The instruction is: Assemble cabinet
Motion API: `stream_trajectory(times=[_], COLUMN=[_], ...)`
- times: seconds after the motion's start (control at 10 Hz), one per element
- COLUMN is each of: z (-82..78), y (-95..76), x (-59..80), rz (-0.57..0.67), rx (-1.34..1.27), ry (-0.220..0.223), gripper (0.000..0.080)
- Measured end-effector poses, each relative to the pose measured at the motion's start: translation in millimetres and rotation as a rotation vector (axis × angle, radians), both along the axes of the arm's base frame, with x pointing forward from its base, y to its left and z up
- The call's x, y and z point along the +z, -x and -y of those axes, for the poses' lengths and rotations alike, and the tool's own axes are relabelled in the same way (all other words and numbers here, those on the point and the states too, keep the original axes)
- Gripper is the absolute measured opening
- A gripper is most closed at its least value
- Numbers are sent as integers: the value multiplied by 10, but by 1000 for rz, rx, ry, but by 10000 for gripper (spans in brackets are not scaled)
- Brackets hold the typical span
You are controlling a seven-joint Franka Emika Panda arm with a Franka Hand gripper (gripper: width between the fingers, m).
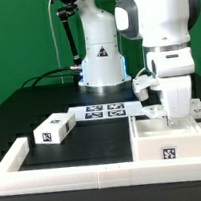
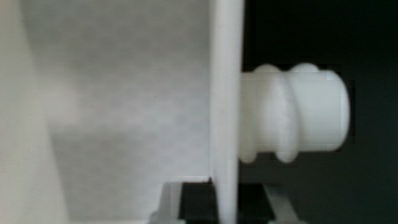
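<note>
gripper pinching a thin wall of the large white plastic tagged cabinet box, probably repositioning it; next needs firm hold, slow slide.

White rounded arm, dark joints, perhaps warning sticker.

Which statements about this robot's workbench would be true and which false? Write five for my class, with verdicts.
1. The small block lies apart from the cabinet, on the exterior view's left. True.
2. The gripper hangs over the small block. False: it is down at the cabinet, on the exterior view's right.
3. The marker board lies flat on the table. True.
4. The table is white. False: it is black.
5. The cabinet shows no tag. False: a tag sits on the face toward the camera.
</note>
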State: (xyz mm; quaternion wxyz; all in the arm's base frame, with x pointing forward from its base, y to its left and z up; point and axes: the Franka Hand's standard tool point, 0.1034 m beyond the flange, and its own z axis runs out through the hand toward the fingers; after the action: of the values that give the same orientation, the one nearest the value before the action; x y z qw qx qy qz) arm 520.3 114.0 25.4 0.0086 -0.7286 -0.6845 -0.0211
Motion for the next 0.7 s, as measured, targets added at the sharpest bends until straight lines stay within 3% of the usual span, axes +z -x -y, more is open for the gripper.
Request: stream_trajectory(times=[0.2,0.6,0.7], z=[-84,-83,-81], y=[-119,-123,-122], x=[2,5,4], rz=[-2,-29,-30], rx=[7,10,10], ry=[-4,8,8], gripper=[34,34,107])
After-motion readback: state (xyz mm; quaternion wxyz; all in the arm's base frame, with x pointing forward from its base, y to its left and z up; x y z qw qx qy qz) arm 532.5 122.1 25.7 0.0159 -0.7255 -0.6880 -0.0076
